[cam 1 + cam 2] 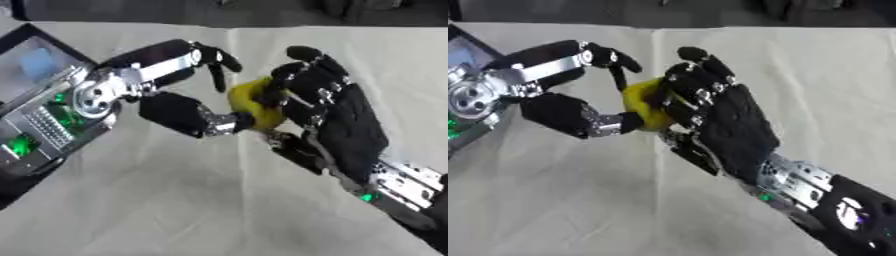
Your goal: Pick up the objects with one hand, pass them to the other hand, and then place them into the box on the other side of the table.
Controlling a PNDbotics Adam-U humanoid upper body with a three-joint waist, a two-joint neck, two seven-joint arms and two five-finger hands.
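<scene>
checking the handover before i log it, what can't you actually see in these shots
- Yellow object: both views, mostly hidden by the right hand and left hand; its kind is unclear.
- Which hand bears it: fingers of the right curl round it, the left thumb touches it.
- Box: cut off by the left edge; contents blurred.

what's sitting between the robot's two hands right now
A yellow object sits between the left hand and the right hand; only fingers of the right curl around it. The left eye view shows it best.
</scene>
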